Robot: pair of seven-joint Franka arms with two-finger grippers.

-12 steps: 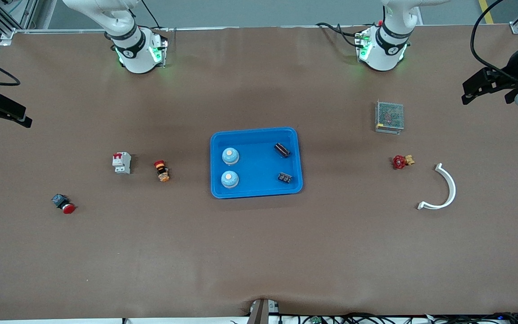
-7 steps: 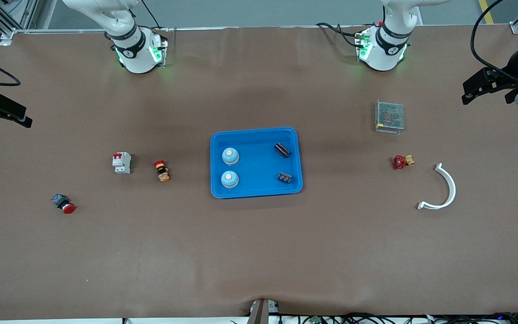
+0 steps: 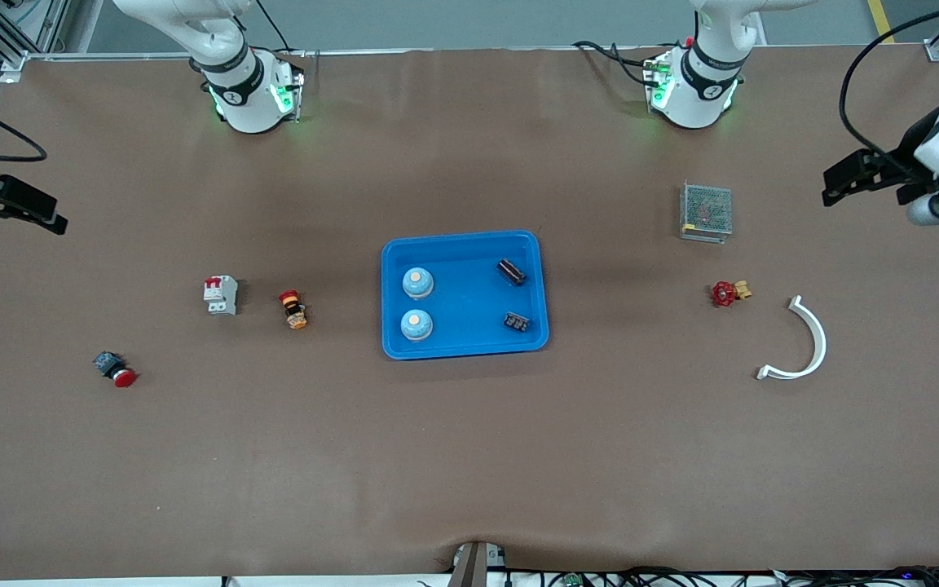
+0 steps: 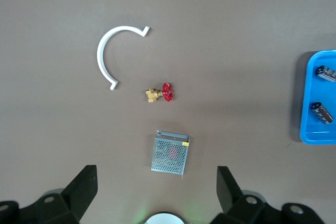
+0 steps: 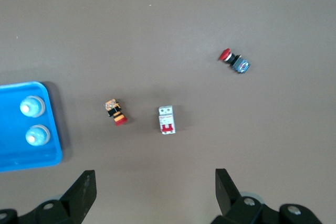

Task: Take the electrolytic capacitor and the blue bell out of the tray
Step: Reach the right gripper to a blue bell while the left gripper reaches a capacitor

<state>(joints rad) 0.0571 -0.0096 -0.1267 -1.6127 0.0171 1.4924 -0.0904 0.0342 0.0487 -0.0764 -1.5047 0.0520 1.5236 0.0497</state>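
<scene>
From the front, a blue tray [image 3: 465,294] is seen at the middle of the table, and everything else is placed against it. Two bells [image 3: 417,283] are held in the tray at its end toward the right arm, one nearer the front camera than the other. Two capacitors [image 3: 512,271] are held at the tray's end toward the left arm, apart from each other. Toward the right arm's end of the table from the tray, an orange push button [image 3: 293,309], a circuit breaker [image 3: 221,294] and a red emergency button [image 3: 116,369] are laid out. Toward the left arm's end, a mesh-covered power supply [image 3: 706,211], a red-handled valve [image 3: 729,292] and a white curved clip [image 3: 800,341] are found. The left gripper [image 3: 840,176] is held in the air well away from the tray at that end; the right gripper [image 3: 29,213] is held likewise at the other end.

In the left wrist view, the left gripper's fingers [image 4: 84,188] are shown spread wide with nothing between them, above the power supply, with a tray corner and both capacitors at the edge.

In the right wrist view, the right gripper's fingers [image 5: 84,191] are shown parted and empty, above the circuit breaker, with the bells in the tray at the edge.
</scene>
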